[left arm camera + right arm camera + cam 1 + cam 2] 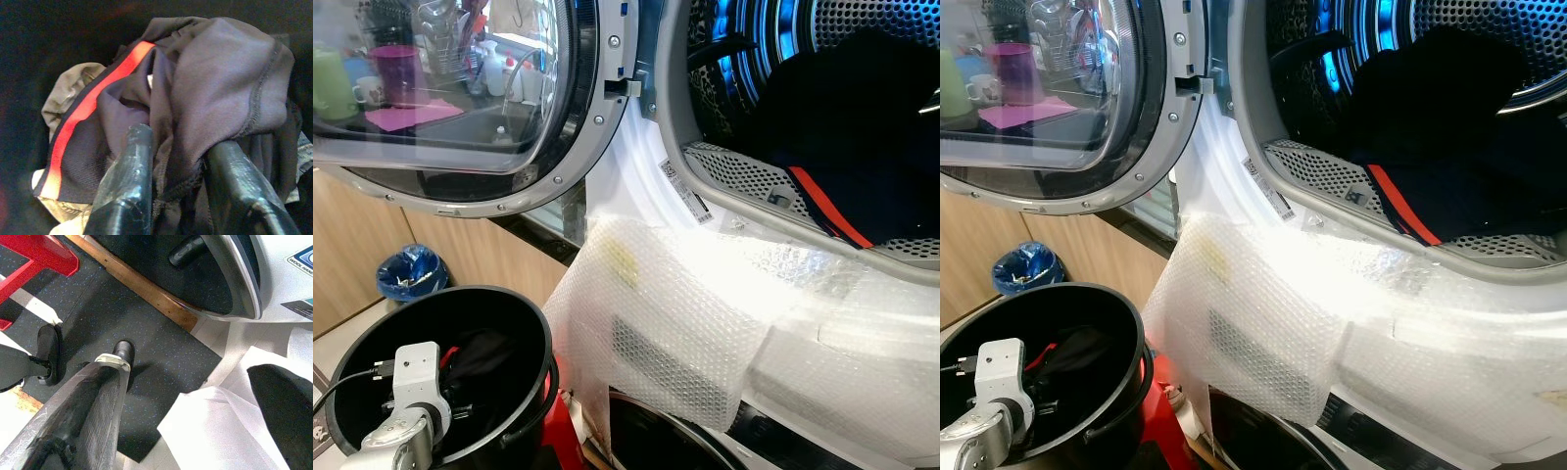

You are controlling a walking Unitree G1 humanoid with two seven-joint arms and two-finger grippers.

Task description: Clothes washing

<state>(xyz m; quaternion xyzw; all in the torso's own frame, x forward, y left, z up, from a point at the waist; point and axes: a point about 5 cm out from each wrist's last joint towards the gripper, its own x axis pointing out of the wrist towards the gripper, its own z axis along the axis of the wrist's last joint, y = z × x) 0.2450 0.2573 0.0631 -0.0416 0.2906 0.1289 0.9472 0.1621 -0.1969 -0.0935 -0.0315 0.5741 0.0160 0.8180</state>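
Note:
A dark garment with a red stripe [195, 88] lies bunched in the black bucket [544, 338] at my lower left. My left gripper [181, 142] reaches down into the bucket and is shut on a fold of this cloth; its white wrist [416, 377] shows above the rim. Another dark garment with a red stripe [832, 147] lies inside the washer drum [734, 171] at the upper right. The round glass door [460, 108] stands swung open to the left. My right gripper [195, 377] hangs open low over the dark floor mat [146, 347], holding nothing.
Bubble wrap [685, 313] drapes over the washer front below the drum opening. A blue-lined bin [411, 274] stands by the wooden cabinets on the left. A red stool [39, 254] stands on the floor beside the bucket, near a second machine's door [230, 279].

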